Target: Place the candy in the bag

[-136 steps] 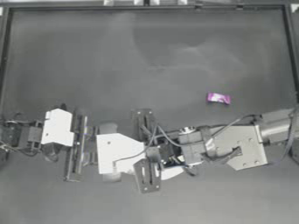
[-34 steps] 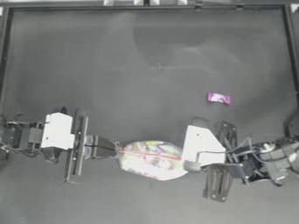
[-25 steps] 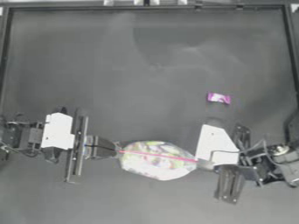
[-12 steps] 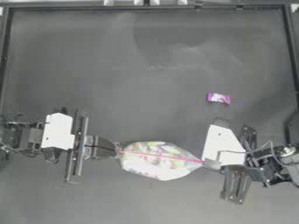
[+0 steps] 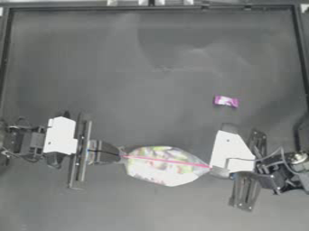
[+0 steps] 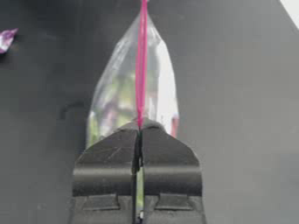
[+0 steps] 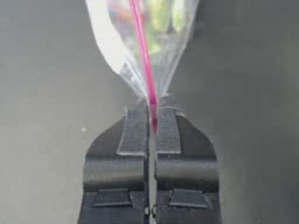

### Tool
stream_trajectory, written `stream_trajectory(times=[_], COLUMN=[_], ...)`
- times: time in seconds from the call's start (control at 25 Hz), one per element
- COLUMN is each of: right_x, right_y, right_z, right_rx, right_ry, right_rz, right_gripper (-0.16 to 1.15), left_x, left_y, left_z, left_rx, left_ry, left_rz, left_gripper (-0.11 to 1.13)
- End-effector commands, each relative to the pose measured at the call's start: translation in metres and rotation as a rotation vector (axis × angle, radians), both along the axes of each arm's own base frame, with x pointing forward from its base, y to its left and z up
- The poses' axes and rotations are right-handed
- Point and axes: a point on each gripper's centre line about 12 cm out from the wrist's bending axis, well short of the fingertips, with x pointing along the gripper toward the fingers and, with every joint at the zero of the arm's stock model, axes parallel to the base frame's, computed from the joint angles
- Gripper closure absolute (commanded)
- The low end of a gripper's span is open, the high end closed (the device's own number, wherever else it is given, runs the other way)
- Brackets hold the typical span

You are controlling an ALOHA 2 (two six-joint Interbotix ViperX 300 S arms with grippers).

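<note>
The left arm reaches in low from the left edge of the dark surface [image 5: 151,58]. Its left gripper [image 5: 118,156] has its jaws pressed together on the left end of the bag [image 5: 163,165], pinching the plastic right at the pink zip strip [image 5: 166,160]. In the left wrist view the two dark jaws meet with only a thin seam between them, and the strip runs straight away from their tips along the middle of the bag [image 6: 137,92].

The bag is stretched between the two grippers in the lower middle of the surface, with the strip drawn as a taut line from one end to the other. Colourful sweets show through the clear plastic, though they are too blurred to tell apart. Whether the bag's belly rests on the surface or hangs just above it is hard to say from overhead.

The right gripper [image 5: 216,168] pinches the bag's right end, jaws closed on the strip; the right wrist view shows the plastic gathered into their tips [image 7: 151,114].

The candy [image 5: 226,101] lies alone on the surface, well apart from the bag, above the right gripper and nearer the right edge.
</note>
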Motion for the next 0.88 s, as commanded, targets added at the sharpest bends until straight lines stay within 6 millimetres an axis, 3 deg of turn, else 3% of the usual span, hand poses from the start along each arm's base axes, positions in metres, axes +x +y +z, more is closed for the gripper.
stream_trajectory(times=[0.04,0.2,0.88], right_x=[0.002,0.009,0.03], right_y=[0.001,-0.003,-0.035], right_z=[0.018,0.035,0.062], right_rx=[-0.016,-0.065,-0.173], right_ry=[-0.055,-0.119,-0.204], right_rz=[0.018,0.039,0.041], right_gripper=[0.93,0.93,0.93], left_x=[0.003,0.003,-0.005], left_y=[0.001,0.002,0.027], left_z=[0.013,0.018,0.039], left_rx=[-0.001,-0.001,0.048], left_ry=[-0.04,-0.054,-0.083], left_rz=[0.004,0.005,0.064], left_gripper=[0.98,0.98,0.98])
